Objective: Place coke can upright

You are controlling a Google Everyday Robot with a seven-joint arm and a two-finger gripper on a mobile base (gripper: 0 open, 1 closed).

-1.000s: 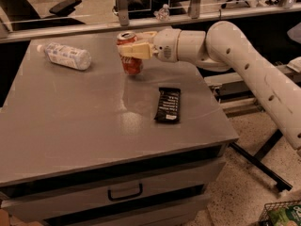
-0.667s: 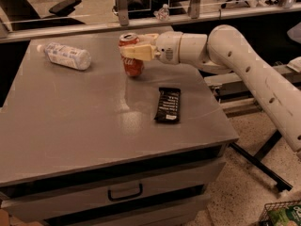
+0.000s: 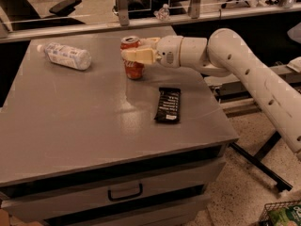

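3 things sit on the grey table [image 3: 70, 135]. At far left, a clear plastic bottle [image 3: 66, 55] lies on its side. Near the back middle, the coke can [image 3: 134, 69] stands upright, its base at the tabletop. The gripper [image 3: 133, 50] reaches in from the right at mid-can height, its 2 jaws opening around the can, 1 pale finger [image 3: 138, 55] crossing the front. Right of that and nearer the front lies a flat black wrapper [image 3: 168, 105], apart from both. The white arm [image 3: 244, 69] stretches off to the right.

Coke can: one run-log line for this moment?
coke can upright | gripper opening around it, table rear | bottle lying | wrapper flat
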